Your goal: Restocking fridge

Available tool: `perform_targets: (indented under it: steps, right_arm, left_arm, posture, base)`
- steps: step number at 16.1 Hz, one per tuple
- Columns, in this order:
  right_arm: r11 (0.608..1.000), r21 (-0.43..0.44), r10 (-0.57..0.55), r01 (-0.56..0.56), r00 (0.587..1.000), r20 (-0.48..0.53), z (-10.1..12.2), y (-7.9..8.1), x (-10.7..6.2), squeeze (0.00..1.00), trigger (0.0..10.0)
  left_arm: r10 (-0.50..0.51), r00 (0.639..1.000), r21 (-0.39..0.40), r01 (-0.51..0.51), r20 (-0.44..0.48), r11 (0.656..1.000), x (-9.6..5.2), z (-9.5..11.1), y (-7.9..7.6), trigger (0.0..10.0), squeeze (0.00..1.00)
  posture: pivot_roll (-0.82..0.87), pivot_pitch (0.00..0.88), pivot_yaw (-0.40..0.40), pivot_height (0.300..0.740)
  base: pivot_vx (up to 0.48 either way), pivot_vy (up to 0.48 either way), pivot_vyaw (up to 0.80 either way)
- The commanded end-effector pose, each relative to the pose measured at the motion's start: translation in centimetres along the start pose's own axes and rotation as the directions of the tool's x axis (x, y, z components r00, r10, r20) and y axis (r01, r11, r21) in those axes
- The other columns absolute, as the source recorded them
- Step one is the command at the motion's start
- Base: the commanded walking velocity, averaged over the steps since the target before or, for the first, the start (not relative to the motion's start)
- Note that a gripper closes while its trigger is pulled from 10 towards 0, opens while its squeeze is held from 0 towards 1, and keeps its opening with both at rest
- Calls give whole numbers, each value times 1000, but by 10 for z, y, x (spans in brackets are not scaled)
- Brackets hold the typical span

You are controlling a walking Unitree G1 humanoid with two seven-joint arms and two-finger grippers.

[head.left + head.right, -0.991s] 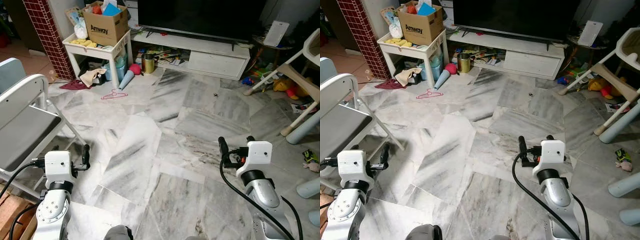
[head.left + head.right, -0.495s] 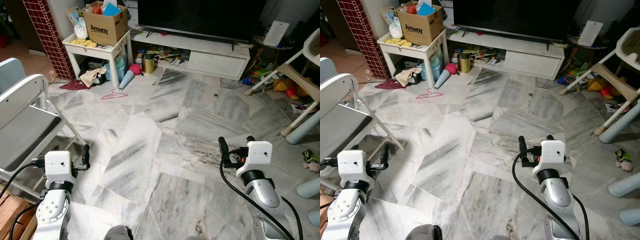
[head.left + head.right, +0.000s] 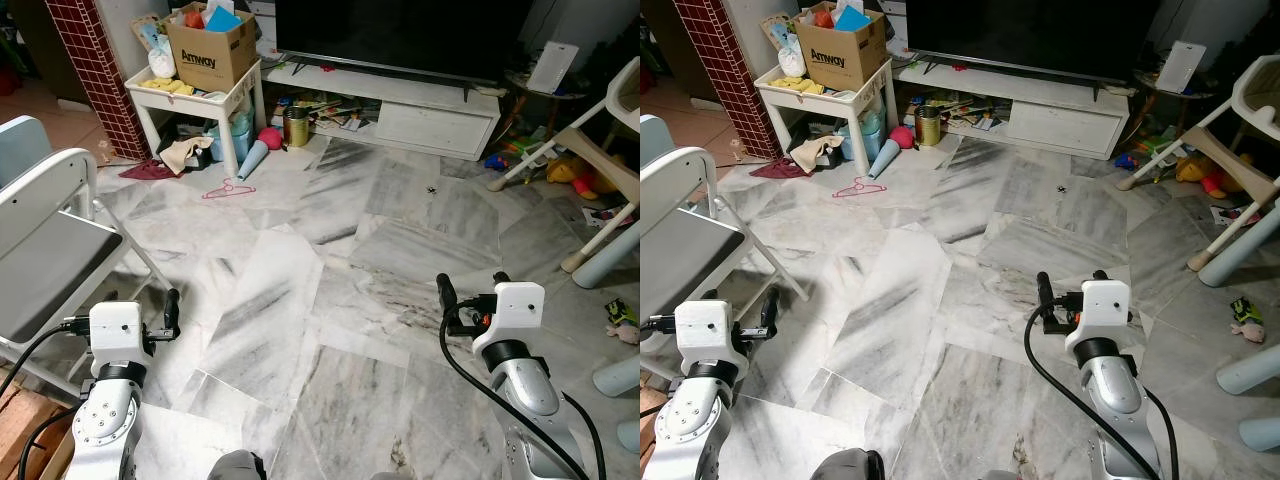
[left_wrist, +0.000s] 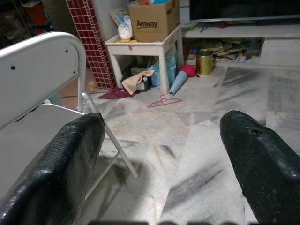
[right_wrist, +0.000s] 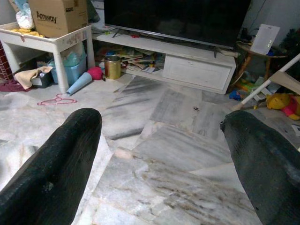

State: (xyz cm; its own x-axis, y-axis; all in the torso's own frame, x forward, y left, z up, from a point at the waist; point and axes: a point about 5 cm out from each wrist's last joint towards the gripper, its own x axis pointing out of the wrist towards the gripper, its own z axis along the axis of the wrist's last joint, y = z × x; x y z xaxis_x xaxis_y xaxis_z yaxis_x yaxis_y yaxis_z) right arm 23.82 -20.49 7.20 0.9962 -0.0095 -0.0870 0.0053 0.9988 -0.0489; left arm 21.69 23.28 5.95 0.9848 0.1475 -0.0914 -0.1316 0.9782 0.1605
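I stand on a marble floor (image 3: 300,250) in a living room. My left gripper (image 3: 141,298) is held low at the front left, open, with nothing between its fingers (image 4: 70,164). My right gripper (image 3: 470,283) is held low at the front right, also open and empty, its fingers (image 5: 56,159) spread wide over the tiles. Both point forward toward the far side of the room.
A white folding chair (image 3: 50,250) stands close on the left. At the back are a white side table (image 3: 195,95) bearing a cardboard box (image 3: 210,45), a low TV stand (image 3: 400,100), a tin can (image 3: 296,126) and a pink hanger (image 3: 228,188). A high chair (image 3: 590,150) and toys (image 3: 620,320) are on the right.
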Motion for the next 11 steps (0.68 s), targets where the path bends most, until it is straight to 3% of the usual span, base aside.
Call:
perform_targets:
  steps: [1,2,3,4,10,11]
  right_arm:
    - [997,-32,-71,71,997,-18,9,20,15,0,10000]
    - [997,-32,-71,71,997,-18,9,20,15,0,10000]
    - [999,36,-38,38,999,7,13,23,15,0,10000]
    - [998,49,-31,30,999,15,14,23,16,0,10000]
    - [998,37,-54,53,999,10,13,23,15,0,10000]
    - [999,-1,-50,50,999,2,10,19,9,0,10000]
  left_arm:
    - [-183,983,1,183,24,983,47,32,-20,10000,0]
    - [-183,983,1,183,24,983,47,32,-20,10000,0]
    - [-184,982,-25,185,30,982,41,31,-32,10000,0]
    - [-183,983,-36,184,32,982,38,31,-37,10000,0]
    - [-187,982,-24,187,20,982,42,30,-37,10000,0]
    - [-168,986,-9,168,-1,986,38,25,-29,10000,0]
  posture:
    - [-70,0,19,740]
    - [-70,0,19,740]
    - [-77,0,15,740]
    - [-77,0,15,740]
    - [-87,0,26,740]
    - [-88,0,28,740]
  base:
    - [0,0,0]
    - [0,0,0]
    - [0,0,0]
    - [0,0,0]
    - [0,0,0]
    - [0,0,0]
